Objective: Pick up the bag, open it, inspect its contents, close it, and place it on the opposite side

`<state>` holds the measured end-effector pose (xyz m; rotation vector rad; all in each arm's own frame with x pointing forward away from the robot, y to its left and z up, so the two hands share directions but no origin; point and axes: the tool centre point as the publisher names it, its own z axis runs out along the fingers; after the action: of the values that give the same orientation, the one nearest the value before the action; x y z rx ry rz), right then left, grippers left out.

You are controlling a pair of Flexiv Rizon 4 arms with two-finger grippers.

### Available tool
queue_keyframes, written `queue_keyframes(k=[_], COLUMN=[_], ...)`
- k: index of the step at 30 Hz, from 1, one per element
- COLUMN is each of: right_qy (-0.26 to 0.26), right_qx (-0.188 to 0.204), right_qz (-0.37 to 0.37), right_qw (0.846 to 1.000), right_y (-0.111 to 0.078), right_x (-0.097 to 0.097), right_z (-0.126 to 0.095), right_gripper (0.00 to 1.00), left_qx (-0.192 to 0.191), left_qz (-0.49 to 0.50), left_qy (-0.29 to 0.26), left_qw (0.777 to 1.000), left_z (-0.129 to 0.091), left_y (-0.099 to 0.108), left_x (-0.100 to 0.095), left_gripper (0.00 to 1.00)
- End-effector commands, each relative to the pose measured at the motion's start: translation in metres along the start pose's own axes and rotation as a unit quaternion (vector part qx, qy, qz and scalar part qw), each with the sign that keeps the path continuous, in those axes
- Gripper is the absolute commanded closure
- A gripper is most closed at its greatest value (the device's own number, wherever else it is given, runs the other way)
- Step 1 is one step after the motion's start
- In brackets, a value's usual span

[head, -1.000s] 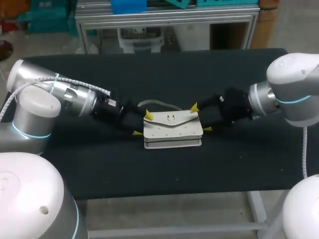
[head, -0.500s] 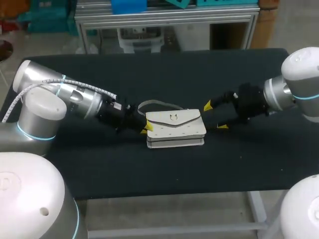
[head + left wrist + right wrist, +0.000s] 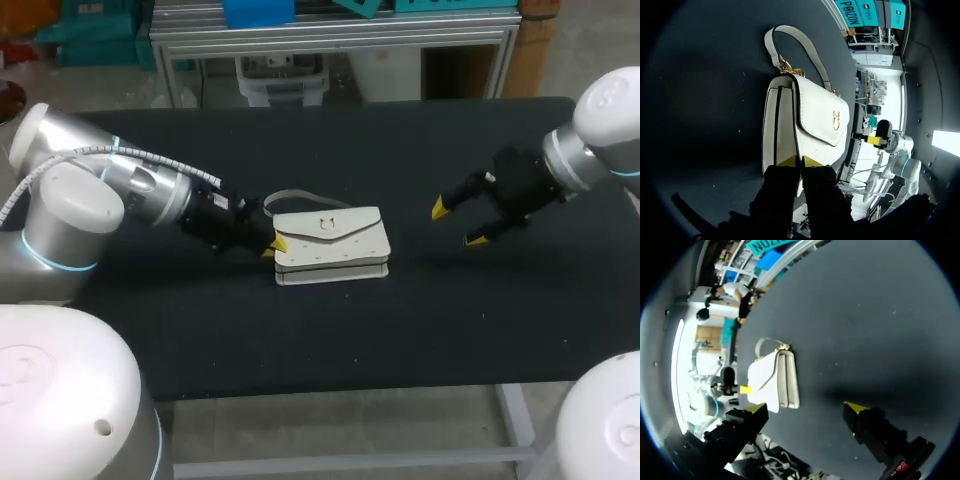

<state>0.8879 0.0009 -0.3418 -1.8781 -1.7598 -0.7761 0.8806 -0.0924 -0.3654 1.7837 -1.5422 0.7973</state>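
Black table (image 3: pixel 300 350): bears white handbag (image 3: pixel 335 250) lying flat near its middle, long axis running across from arm to arm. Left gripper (image 3: pixel 272 246): at the handbag's left end, fingers pinched on its edge; the nearer arm. Right gripper (image 3: pixel 458 224): fingers spread, empty, well apart beyond the handbag's right end.

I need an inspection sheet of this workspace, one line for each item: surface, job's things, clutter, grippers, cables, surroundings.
Surface: black table, flat and dark.
Job's things: white handbag lying flat near the middle, flap closed.
Clutter: nothing seen.
Grippers: left gripper shut on the handbag's end; right gripper open, apart from the handbag, over bare table.
Cables: white cable running along the left arm.
Surroundings: nobody reaches over the table.
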Motion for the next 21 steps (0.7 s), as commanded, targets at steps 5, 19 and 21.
queue_keyframes(k=[5,19,21], right_qy=[-0.025,-0.025,-0.033], right_qx=[0.015,0.015,0.01], right_qz=[-0.029,-0.029,-0.035], right_qw=[0.999,0.999,0.999], right_y=[-0.003,-0.003,-0.001], right_x=[0.0,0.0,0.0], right_z=[-0.024,-0.024,-0.024], right_gripper=[0.0,0.0,0.0], left_qx=[-0.001,-0.001,-0.001], left_qz=[0.024,0.024,0.024], left_qy=[-0.092,-0.092,-0.092], left_qw=[0.995,0.995,0.995], left_z=[-0.036,-0.036,-0.036], left_y=[-0.02,-0.02,-0.02], left_x=[-0.006,-0.006,-0.006], left_gripper=[1.0,1.0,1.0])
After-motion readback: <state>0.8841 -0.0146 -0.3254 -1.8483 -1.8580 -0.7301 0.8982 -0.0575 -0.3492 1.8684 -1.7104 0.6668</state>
